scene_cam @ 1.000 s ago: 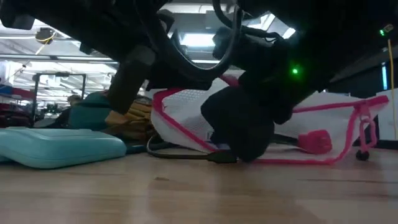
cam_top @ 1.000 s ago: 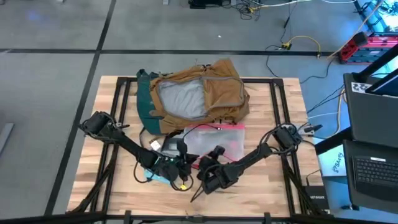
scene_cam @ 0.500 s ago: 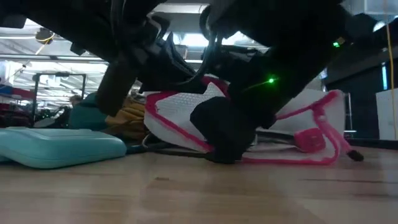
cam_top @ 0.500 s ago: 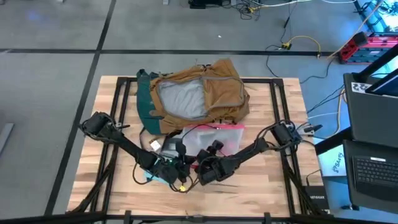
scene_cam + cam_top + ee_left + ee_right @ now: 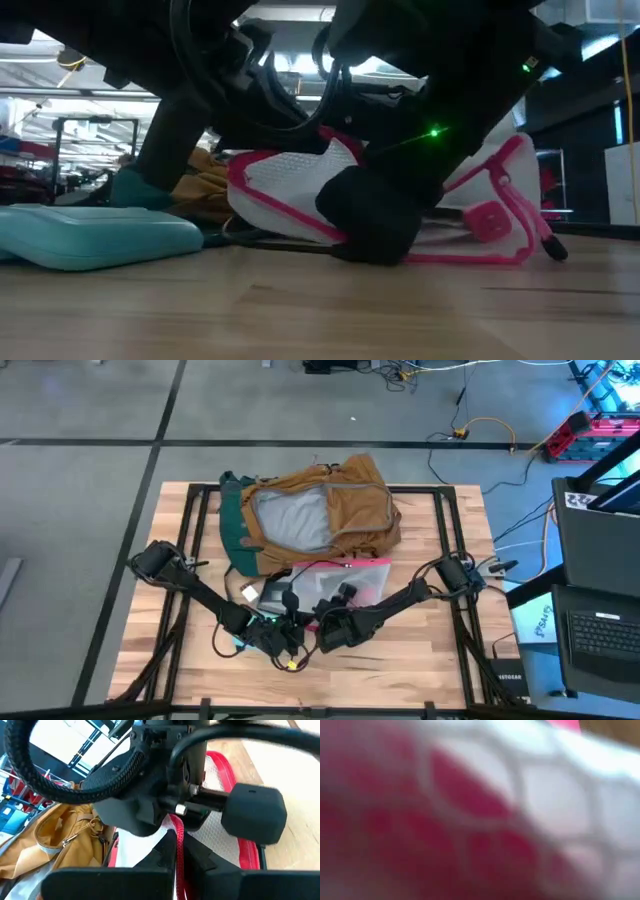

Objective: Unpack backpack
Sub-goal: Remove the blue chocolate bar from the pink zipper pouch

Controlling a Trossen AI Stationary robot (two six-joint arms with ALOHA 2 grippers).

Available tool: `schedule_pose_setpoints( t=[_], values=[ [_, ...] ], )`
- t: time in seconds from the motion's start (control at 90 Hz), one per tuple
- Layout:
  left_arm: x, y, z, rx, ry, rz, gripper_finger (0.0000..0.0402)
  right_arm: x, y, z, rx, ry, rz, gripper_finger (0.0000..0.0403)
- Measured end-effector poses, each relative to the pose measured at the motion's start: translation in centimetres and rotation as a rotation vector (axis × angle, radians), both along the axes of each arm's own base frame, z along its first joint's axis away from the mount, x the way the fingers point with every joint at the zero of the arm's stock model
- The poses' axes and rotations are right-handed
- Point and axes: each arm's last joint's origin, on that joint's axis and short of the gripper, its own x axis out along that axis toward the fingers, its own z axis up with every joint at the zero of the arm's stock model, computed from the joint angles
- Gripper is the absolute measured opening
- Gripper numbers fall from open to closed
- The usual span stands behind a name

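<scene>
The clear pink-edged zip pouch (image 5: 340, 582), already out of the backpack (image 5: 310, 515), is being worked by both grippers. The right gripper (image 5: 322, 622) is pressed against its near edge, the left gripper (image 5: 285, 628) just beside; neither grip can be told. Opening the pouch is judged next

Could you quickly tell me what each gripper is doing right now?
Left gripper: at the pink-edged pouch, beside the right one; jaws cannot be told.
Right gripper: pressed against the pouch; jaws cannot be told.
</scene>
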Motion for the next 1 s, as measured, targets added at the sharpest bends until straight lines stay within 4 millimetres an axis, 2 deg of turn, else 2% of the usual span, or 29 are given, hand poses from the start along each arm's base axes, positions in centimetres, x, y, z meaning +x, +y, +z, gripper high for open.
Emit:
schedule_pose_setpoints(
  t=[0.289, 0.478, 0.622, 0.744, 0.867, 1.0],
  values=[
    [0.2, 0.8, -0.3, -0.004, 0.02, 0.034, 0.0, -0.4, 4.2, 3.1, -0.009, 0.005, 0.09, 0.0001],
    [0.1, 0.8, -0.3, 0.002, 0.029, 0.038, 0.0, -0.9, 7.1, 5.8, -0.053, -0.038, 0.12, 0.0],
    [0.2, 0.8, -0.3, 0.001, 0.028, 0.039, 0.0, -1.4, 8.4, 7.0, -0.051, -0.067, 0.116, 0.0],
    [0.2, 0.8, -0.3, 0.0, 0.025, 0.041, 0.0, -1.3, 8.2, 6.7, -0.045, -0.103, 0.073, 0.0],
    [0.2, 0.8, -0.3, -0.005, 0.023, 0.044, 0.0, -1.2, 6.9, 5.5, -0.032, -0.13, -0.003, 0.0002],
    [0.2, 0.8, -0.3, -0.008, 0.021, 0.045, 0.0, -0.9, 5.5, 4.0, 0.039, -0.089, -0.032, 0.0029]
  ],
)
